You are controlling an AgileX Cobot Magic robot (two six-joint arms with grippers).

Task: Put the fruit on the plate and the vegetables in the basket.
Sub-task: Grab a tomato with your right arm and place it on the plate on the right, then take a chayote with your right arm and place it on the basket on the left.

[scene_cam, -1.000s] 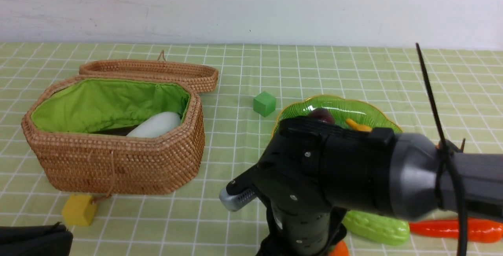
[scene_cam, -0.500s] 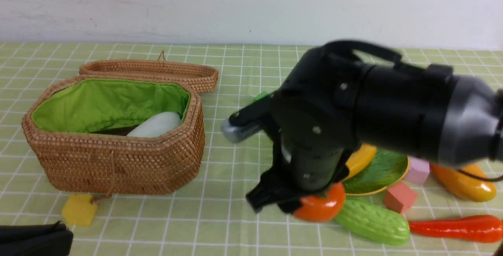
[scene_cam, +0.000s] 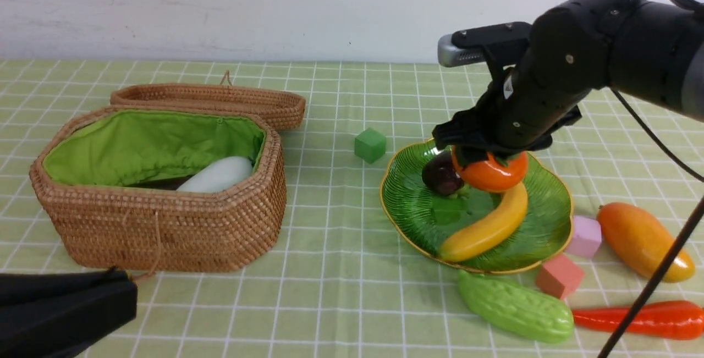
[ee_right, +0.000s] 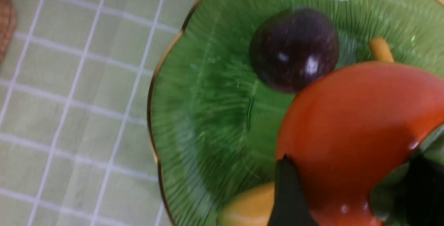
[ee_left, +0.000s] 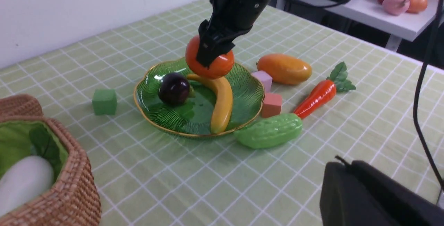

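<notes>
My right gripper (scene_cam: 485, 155) is shut on the round orange persimmon (scene_cam: 490, 172), which hangs just above the green plate (scene_cam: 413, 212). On the plate lie a yellow banana (scene_cam: 487, 227) and a dark purple mangosteen (scene_cam: 441, 174). The wrist view shows the persimmon (ee_right: 353, 125) between the dark fingers, beside the mangosteen (ee_right: 295, 49). The mango (scene_cam: 643, 240), green gourd (scene_cam: 514, 306) and carrot (scene_cam: 643, 319) lie on the cloth right of and in front of the plate. The wicker basket (scene_cam: 165, 226) at left holds the white radish (scene_cam: 217, 175). My left gripper (scene_cam: 66, 308) sits shut and empty at the lower left.
A green cube (scene_cam: 370, 144) stands left of the plate. A pink cube (scene_cam: 584, 235) and a salmon cube (scene_cam: 560, 275) sit by its right rim. The basket's lid (scene_cam: 209, 102) lies behind the basket. A side table with other toy fruit (ee_left: 399, 0) stands beyond the table's edge.
My right arm has lifted the persimmon from the table's front and carried it back and up over the plate. The left gripper has come further into view at the lower left.
</notes>
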